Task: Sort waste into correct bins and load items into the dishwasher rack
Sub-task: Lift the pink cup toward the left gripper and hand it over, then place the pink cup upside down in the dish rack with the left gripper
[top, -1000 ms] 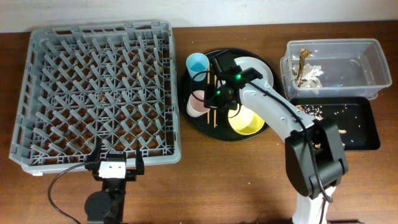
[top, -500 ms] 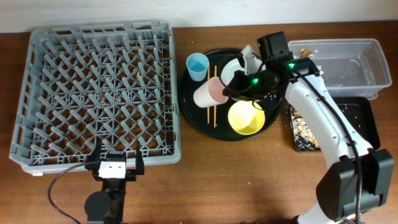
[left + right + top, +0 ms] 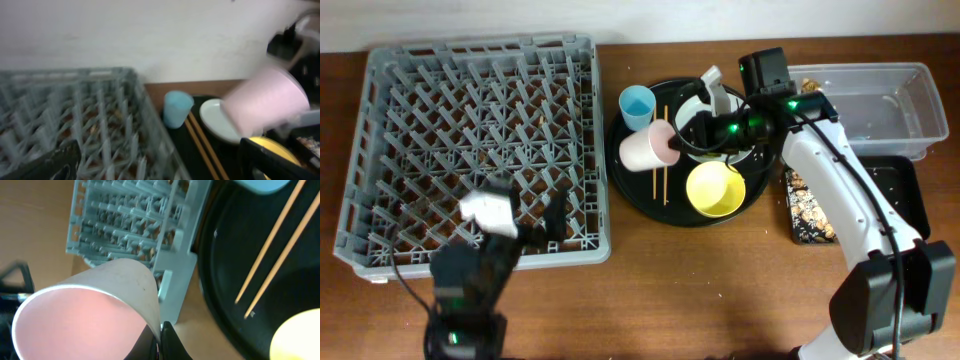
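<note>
Brown wooden table point(image 3: 650, 290) runs below a pale wall point(image 3: 620, 20).

The right jaws are closed on the pink cup point(image 3: 648, 148). In the wrist view one dark finger point(image 3: 169, 342) presses the cup wall at the rim, with the pink inside facing the camera. The cup is tipped on its side with its mouth toward the right arm point(image 3: 840, 190). It is held above the left part of the round tray point(image 3: 630, 185), over the chopsticks point(image 3: 663, 150). The chopsticks lie side by side on that tray.

Just beyond the pink cup, the blue cup point(image 3: 636, 105) stands upright at the tray's far-left edge. The yellow bowl point(image 3: 716, 188) sits on the near side of the tray. The plate point(image 3: 215, 122) lies behind it, largely under the arm. To the right are the clear tub point(image 3: 890, 100) and, nearer, the black tray point(image 3: 890, 205). Brown crumbs point(image 3: 810, 205) are heaped at the black tray's left end.

The left jaws are open. In the blurred wrist view their dark fingers point(image 3: 272, 160) stand far apart with nothing between them. The left arm point(image 3: 470, 275) reaches over the near edge of the rack point(image 3: 470, 120), which fills the table's left side. No dishes are in the rack.
</note>
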You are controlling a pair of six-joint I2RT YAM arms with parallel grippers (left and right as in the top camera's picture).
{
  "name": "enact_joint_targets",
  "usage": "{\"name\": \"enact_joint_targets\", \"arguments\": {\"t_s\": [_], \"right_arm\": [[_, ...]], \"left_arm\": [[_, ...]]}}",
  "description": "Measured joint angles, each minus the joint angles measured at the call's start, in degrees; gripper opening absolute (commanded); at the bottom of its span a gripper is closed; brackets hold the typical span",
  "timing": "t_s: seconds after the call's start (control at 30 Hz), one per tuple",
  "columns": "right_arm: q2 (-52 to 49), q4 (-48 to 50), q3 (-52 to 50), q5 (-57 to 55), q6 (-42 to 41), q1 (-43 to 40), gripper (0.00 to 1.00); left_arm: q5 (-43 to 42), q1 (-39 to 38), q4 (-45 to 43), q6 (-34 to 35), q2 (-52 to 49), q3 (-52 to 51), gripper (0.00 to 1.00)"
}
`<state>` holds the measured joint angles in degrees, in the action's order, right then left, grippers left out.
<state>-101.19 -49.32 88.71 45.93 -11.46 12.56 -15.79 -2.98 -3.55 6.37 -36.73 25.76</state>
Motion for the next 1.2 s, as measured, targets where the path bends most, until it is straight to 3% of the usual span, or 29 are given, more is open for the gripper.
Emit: {"name": "enact_joint_targets", "arguments": {"t_s": [0.1, 0.2, 0.27, 0.33, 0.4, 0.43, 0.53, 0.77, 0.8, 0.93, 1.03, 1.07, 1.1, 1.13, 1.17, 1.2], "right_arm": [[-0.1, 0.8, 0.0, 2.0, 0.0, -0.3, 0.04], [0.0, 1.9, 0.0, 5.1, 0.2, -2.6, 0.04], [0.0, 3.1, 0.0, 7.3, 0.4, -4.5, 0.04], [0.0, 5.0, 0.0, 10.1, 0.7, -5.5, 0.04], [0.0, 7.4, 0.0, 12.7, 0.6, -5.5, 0.04], [-0.3, 8.3, 0.0, 14.6, 0.5, -5.4, 0.04], [-6.1, 11.9, 0.0, 23.3, -0.1, -4.0, 0.04], [-11.1, 17.5, 0.0, 32.2, -0.3, 2.5, 0.04], [-11.2, 17.5, 0.0, 32.4, -0.3, 2.8, 0.04], [-11.7, 17.4, -0.1, 32.0, 0.1, 4.0, 0.04], [-12.8, 17.3, -0.1, 33.2, 0.1, 3.9, 0.05], [-12.9, 17.3, -0.1, 33.4, 0.1, 3.9, 0.13], [-12.9, 17.3, -0.1, 33.5, 0.1, 3.9, 0.29], [-13.0, 17.4, -0.1, 33.2, 0.0, 4.0, 0.48], [-13.0, 17.5, -0.1, 33.4, -0.2, 4.1, 0.76], [-13.0, 17.6, -0.1, 33.5, -0.3, 4.1, 0.89]], "left_arm": [[-10.5, 0.2, 3.8, 8.5, -25.1, 20.6, 1.0], [-26.2, 0.2, -5.0, 19.7, -40.3, 25.5, 1.0], [-35.3, 0.1, -6.9, 37.2, -46.0, 25.6, 1.0], [-45.6, 0.2, -3.2, 60.4, -47.4, 25.6, 1.0], [-49.3, 0.1, -3.1, 66.0, -47.4, 25.6, 0.99], [-50.9, 0.1, -3.1, 67.8, -47.4, 25.6, 0.96], [-53.6, 0.1, -3.1, 68.0, -47.4, 25.7, 0.99], [-54.3, 0.1, -2.9, 60.6, -47.4, 25.7, 0.98], [-54.3, 0.1, -2.9, 60.2, -47.4, 25.7, 0.93], [-54.5, 0.4, -3.3, 59.3, -47.4, 26.3, 0.55], [-54.3, 0.7, -3.1, 59.1, -47.4, 26.6, 0.45], [-54.3, 0.7, -3.1, 59.2, -47.4, 26.6, 0.42], [-54.3, 0.8, -3.2, 59.2, -47.4, 26.6, 0.36], [-54.3, 0.7, -3.1, 59.2, -47.4, 26.6, 0.33], [-54.0, 0.5, -3.1, 59.1, -47.4, 26.6, 0.29], [-53.8, 0.4, -4.0, 58.4, -47.4, 26.6, 0.29]]}}
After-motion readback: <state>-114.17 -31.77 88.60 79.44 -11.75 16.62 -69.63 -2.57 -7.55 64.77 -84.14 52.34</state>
